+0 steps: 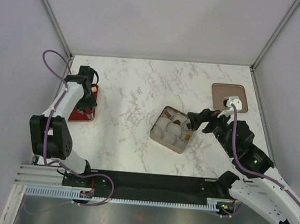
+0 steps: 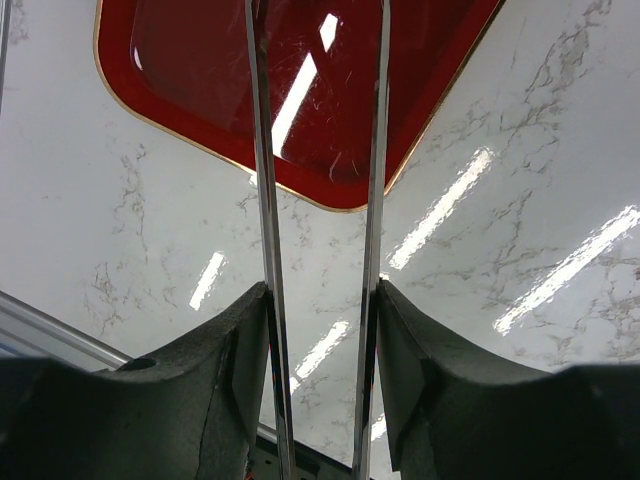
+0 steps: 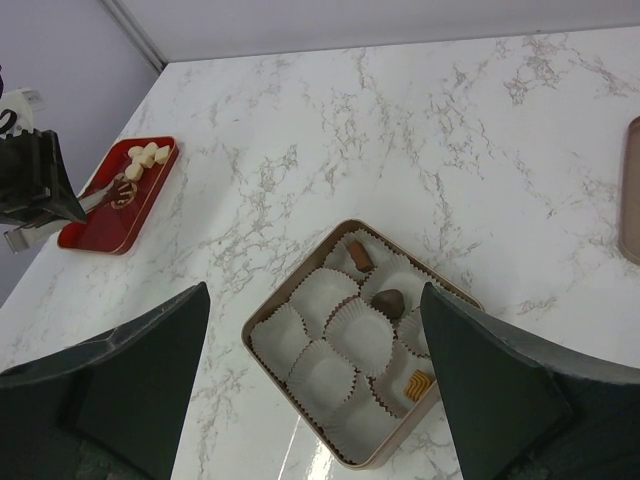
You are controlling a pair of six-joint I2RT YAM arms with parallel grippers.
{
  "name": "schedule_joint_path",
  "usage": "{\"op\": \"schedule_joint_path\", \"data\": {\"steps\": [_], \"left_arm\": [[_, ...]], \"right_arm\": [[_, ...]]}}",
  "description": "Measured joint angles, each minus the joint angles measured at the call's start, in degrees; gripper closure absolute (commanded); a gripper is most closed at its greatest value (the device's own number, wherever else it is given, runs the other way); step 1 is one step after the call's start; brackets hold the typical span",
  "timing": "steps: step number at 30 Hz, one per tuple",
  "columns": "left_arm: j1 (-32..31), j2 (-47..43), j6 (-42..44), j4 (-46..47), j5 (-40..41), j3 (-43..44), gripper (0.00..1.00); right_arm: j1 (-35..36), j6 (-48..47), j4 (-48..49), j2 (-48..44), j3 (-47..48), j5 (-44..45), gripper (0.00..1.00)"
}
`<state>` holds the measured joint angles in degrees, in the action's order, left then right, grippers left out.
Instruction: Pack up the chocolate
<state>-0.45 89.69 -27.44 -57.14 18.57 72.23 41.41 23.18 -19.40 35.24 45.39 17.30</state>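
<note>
Two hazards, I judge. Nearest, the right gripper (image 1: 192,122) hangs at the three o'clock edge of the box (image 1: 164,144), fingers wide apart and empty. A piece carried in from nine o'clock could meet that arm, or land in a cup (image 3: 322,295) already filled. Farther off, at nine o'clock and well apart from the box, the left gripper (image 2: 322,292) is clamped on tongs (image 2: 262,180) over the red tray (image 2: 190,70). The blades are thin, smooth and parted, their tips out of view — a small rounded piece may squirt free on the glossy tray, or the tongs may twist in the pads.

The chocolate (image 3: 390,300) is split between two places. Four bits sit in the box: a brown log toward twelve o'clock, a dark dome just off centre, a tan square toward four, a dark brown piece at the right edge. At the tray's far end lies a cluster of pale cream, rounded pieces (image 3: 146,157), with something dark nearer the tongs — too small to make out. All look tiny against the box.
</note>
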Motion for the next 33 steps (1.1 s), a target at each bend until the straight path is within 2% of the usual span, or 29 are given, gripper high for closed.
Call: {"op": "schedule_joint_path", "data": {"steps": [33], "left_arm": [[0.00,-2.49,0.02,-0.02,0.00,0.35,0.48]], "right_arm": [[0.00,0.00,1.01,0.09,-0.07,0.02,0.05]]}}
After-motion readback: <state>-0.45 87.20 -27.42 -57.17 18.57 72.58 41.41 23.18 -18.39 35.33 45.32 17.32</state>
